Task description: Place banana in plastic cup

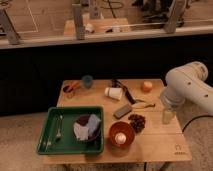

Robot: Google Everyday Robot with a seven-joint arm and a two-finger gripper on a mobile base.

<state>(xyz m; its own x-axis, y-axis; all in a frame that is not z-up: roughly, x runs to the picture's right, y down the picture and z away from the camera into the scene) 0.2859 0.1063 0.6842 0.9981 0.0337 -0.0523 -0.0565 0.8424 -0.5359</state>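
The pale-yellow banana [142, 105] lies flat on the wooden table [150, 150], right of centre. The small dull-blue plastic cup [87, 81] stands upright near the table's back left, well away from the banana. My white arm comes in from the right, and the gripper [168, 115] hangs pointing down near the table's right edge, a short way right of the banana. It is open, with nothing seen in it.
A white cup [114, 93] lies on its side mid-table beside a black utensil [124, 90]. An orange fruit [146, 86] sits behind the banana. A grey bar [123, 111], a dark pile [136, 121] and an orange-brown bowl [121, 134] lie in front. A green tray [50, 145] holds a fork and a bowl.
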